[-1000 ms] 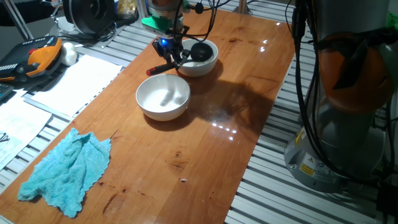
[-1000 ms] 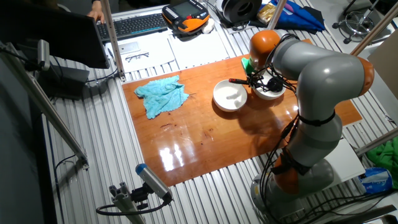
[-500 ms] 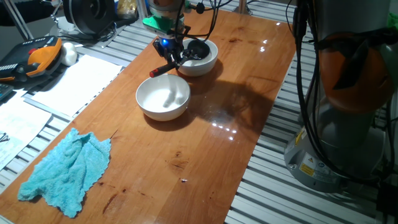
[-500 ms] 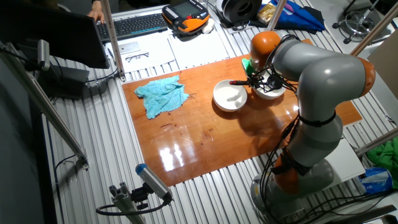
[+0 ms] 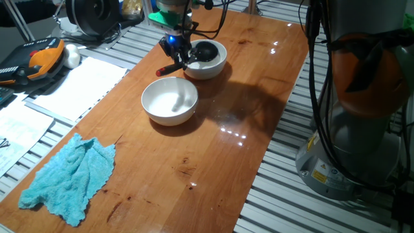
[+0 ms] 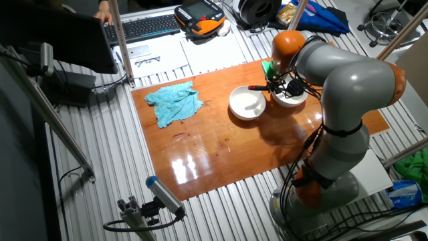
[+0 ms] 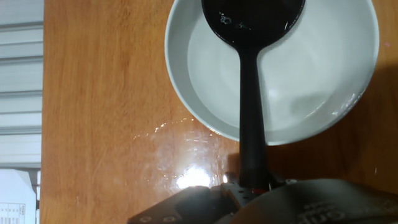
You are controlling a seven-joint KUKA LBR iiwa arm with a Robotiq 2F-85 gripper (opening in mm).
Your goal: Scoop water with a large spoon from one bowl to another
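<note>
My gripper is shut on the handle of the large spoon, a black ladle with a red end. The ladle's round head sits inside the far white bowl. In the hand view the ladle head is low in this bowl, and clear water is barely visible around it. The handle runs back to my gripper. The near white bowl stands just in front, apart from the far one. In the other fixed view both bowls and my gripper show.
A crumpled turquoise cloth lies at the near left of the wooden table. Papers and an orange-black device lie off the table's left edge. The robot's grey base stands to the right.
My gripper has risen slightly with the ladle. The red handle end is a little higher, and the head has shifted slightly toward the bowl's far side. The bowls have not moved.
</note>
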